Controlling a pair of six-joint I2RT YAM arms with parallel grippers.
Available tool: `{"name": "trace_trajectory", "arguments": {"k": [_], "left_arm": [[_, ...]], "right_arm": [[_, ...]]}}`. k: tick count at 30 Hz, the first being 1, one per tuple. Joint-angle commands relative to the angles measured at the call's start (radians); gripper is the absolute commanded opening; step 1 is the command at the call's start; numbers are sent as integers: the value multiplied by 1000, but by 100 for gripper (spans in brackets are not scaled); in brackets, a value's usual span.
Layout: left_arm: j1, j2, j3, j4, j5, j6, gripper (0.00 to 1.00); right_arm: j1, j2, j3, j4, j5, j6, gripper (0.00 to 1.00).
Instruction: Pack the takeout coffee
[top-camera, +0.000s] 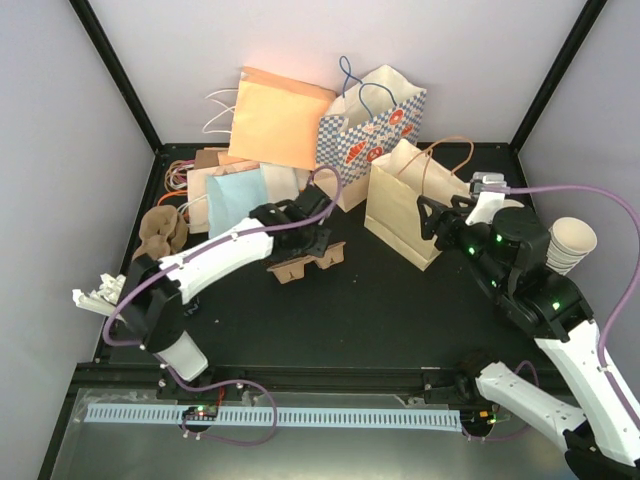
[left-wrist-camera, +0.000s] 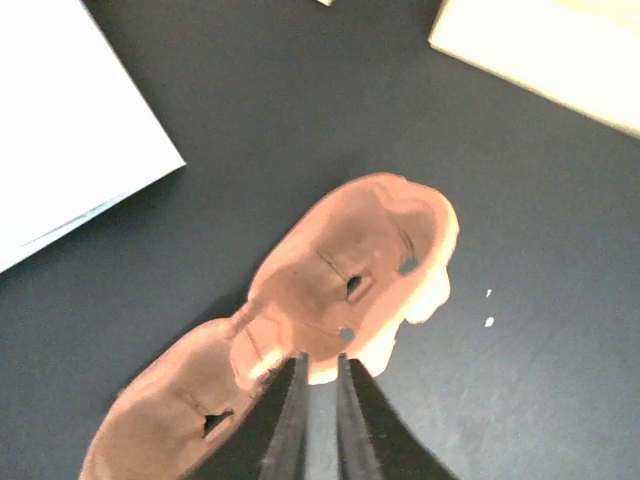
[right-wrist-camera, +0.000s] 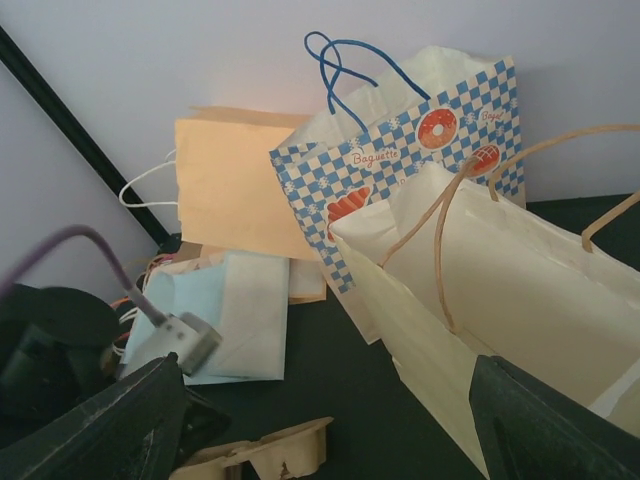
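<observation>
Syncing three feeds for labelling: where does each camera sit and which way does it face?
Top external: high behind the robot, looking down on the table; left arm and right arm show.
Left wrist: looking down at the cup carrier; left gripper fingers nearly together.
Right wrist: facing rearward at the cream bag; right gripper spread wide.
Shared: the cup carrier, in all three.

We see a black table (top-camera: 380, 310). Near its middle lies a brown pulp cup carrier (top-camera: 305, 262). To the right of it stands a cream paper bag (top-camera: 405, 210) with brown handles, mouth open. Along the far edge stand a blue checkered bag (top-camera: 375, 130) and an orange bag (top-camera: 280, 118), and a pale blue bag (top-camera: 240, 200) lies flat at far left. At the left edge we find more brown pulp cup carriers, and at the right edge a stack of cream cups (top-camera: 570, 245).
</observation>
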Motion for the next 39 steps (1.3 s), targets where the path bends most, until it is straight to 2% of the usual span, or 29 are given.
{"name": "trace_trajectory", "arguments": {"k": [1, 7, 14, 20, 25, 34, 37, 39], "left_arm": [[75, -88, -47, 116, 140, 42, 3], [139, -33, -54, 115, 134, 63, 2], [150, 44, -64, 123, 135, 65, 2], [147, 68, -140, 166, 237, 26, 2], [114, 50, -195, 198, 311, 6, 2], [-6, -20, -255, 214, 302, -69, 2], [-14, -50, -264, 203, 274, -76, 2], [-14, -85, -262, 174, 209, -76, 7]], "right_arm": [[6, 3, -14, 34, -5, 16, 81], [6, 11, -33, 49, -15, 27, 81], [6, 8, -32, 45, -16, 28, 81], [5, -1, -33, 41, -5, 23, 81], [6, 2, -39, 48, -22, 28, 81], [6, 32, -44, 52, -54, 36, 82], [5, 65, -42, 40, -92, 41, 82], [6, 94, -40, 30, -120, 44, 82]]}}
